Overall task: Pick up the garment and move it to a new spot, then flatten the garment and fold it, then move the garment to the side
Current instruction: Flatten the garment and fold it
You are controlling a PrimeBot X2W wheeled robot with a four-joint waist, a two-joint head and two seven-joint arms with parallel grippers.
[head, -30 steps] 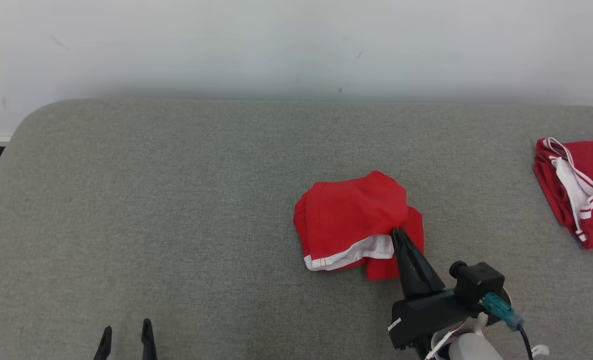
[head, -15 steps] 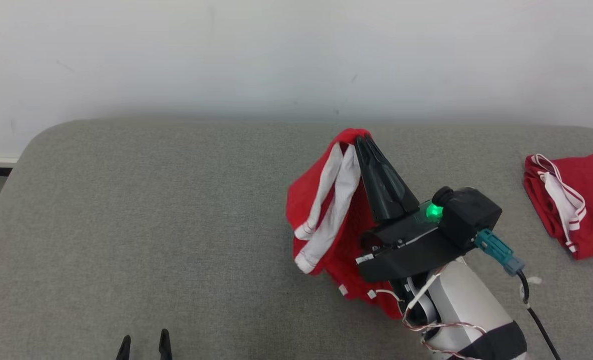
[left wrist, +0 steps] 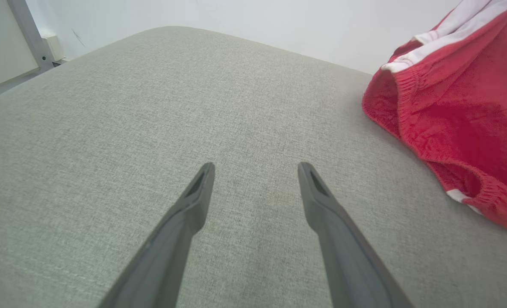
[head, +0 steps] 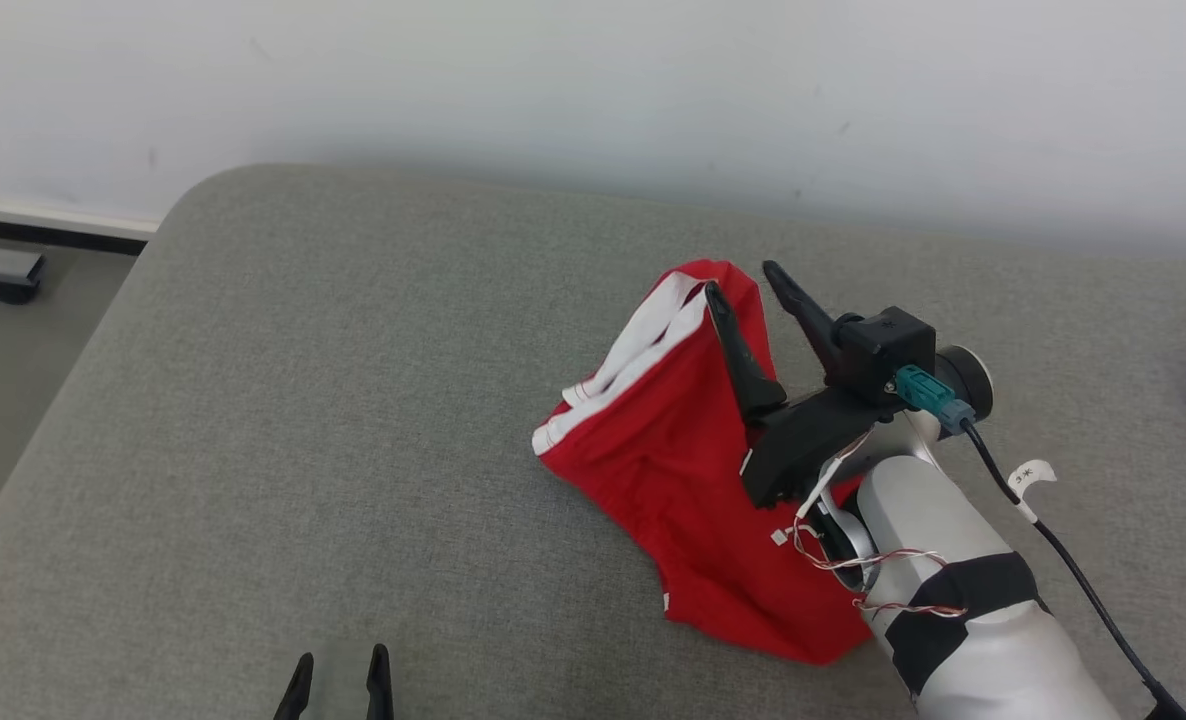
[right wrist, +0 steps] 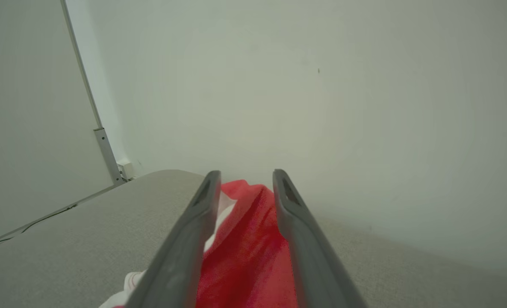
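The right gripper point(head: 743, 283), earlier clamped on the red garment point(head: 673, 450), is now parted, cloth slack between its 2 jaws; the left gripper point(head: 338, 670) is held wide.

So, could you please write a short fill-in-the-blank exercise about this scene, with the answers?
1. The garment is red with a ____ band.
2. The right claw is ____, with red cloth between its jaws.
3. The left claw is open over the ____ pad.
Answers: white; open; grey.
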